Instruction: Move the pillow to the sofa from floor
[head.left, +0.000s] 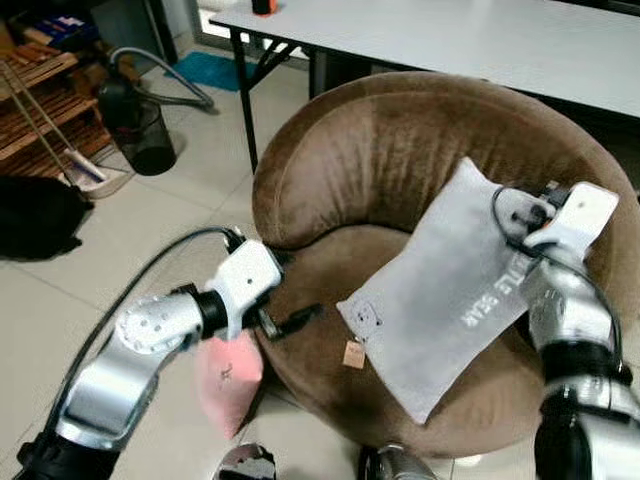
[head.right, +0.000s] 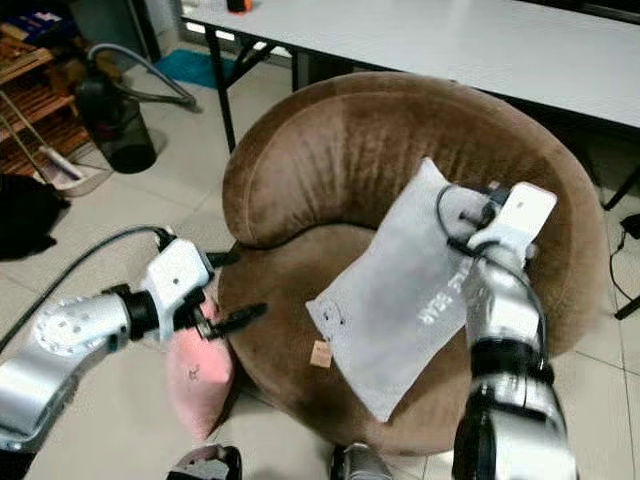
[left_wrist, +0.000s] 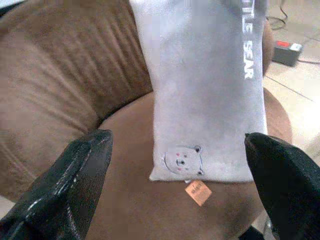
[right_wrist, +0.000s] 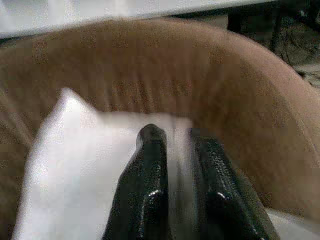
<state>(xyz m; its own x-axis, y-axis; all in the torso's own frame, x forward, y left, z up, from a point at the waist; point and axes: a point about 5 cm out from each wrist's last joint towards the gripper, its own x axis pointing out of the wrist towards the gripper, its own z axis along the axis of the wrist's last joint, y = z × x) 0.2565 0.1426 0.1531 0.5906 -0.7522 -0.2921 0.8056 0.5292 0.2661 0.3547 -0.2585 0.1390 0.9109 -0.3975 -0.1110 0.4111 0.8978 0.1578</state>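
Observation:
A grey pillow (head.left: 440, 300) with a small bear print and white lettering lies tilted across the seat of the round brown sofa (head.left: 380, 150), its top corner leaning on the backrest. My right gripper (right_wrist: 172, 135) is shut on the pillow's upper right edge, its fingers (right_wrist: 150, 185) pinching the fabric. My left gripper (head.left: 285, 290) is open at the sofa's front left rim, apart from the pillow; its fingers (left_wrist: 70, 185) stand wide and hold nothing. A pink pillow (head.left: 228, 375) lies on the floor against the sofa's base, under my left arm.
A white table (head.left: 450, 40) stands right behind the sofa. At the left are a black bin with a hose (head.left: 140, 125), a wooden rack (head.left: 40, 100) and a black bag (head.left: 35, 215). A power strip (left_wrist: 287, 50) lies on the floor at the sofa's right.

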